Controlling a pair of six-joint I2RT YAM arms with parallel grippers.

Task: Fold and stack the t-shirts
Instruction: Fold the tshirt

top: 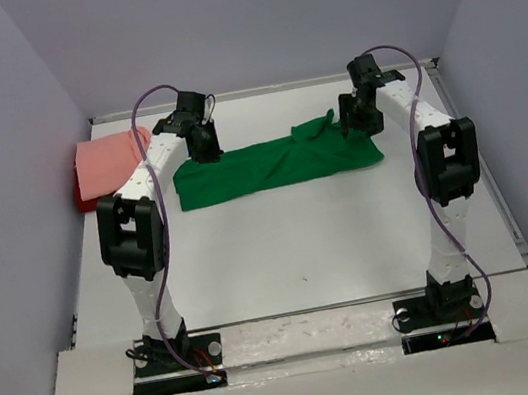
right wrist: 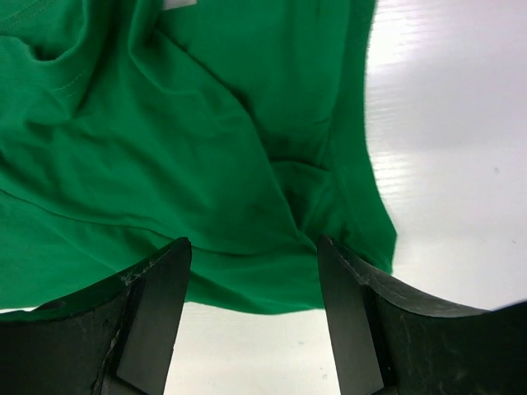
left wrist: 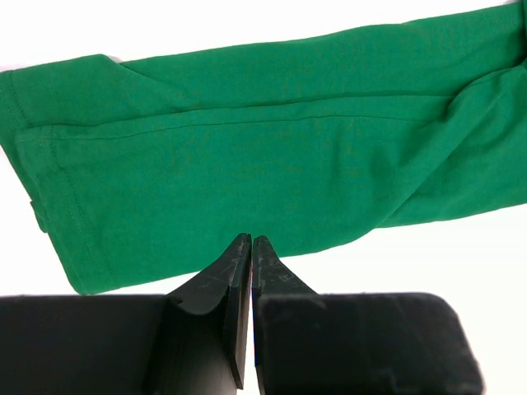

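The white worktop [top: 304, 252] fills the middle of the overhead view, walled in by pale panels on three sides. Both arms are bolted at its near edge and reach toward the far half.

The bright green t-shirt [top: 279, 163] lies across that far half as a long, flattened band running left to right between the two arms. Its near edge is fairly straight. Its right end is rumpled, with a bunched fold rising at the far side. From the left wrist the cloth shows a stitched hem at its left end and a long seam along its length.

The salmon pink t-shirt [top: 106, 161] sits folded at the far left edge, well apart from the green one. It rests on the dark red t-shirt [top: 83, 199], of which only a strip shows along the near left side.

The left arm [top: 133, 234] leans in over the green shirt's left end. The right arm [top: 446, 162] leans over its right end.

The right pincer [right wrist: 251, 247] is spread wide, its two black fingers [right wrist: 156, 304] poised over the far part of the shirt's right end with nothing held between them. The left pincer [left wrist: 251, 240] is closed with its fingertips meeting, empty, and it hangs over the shirt's far edge.
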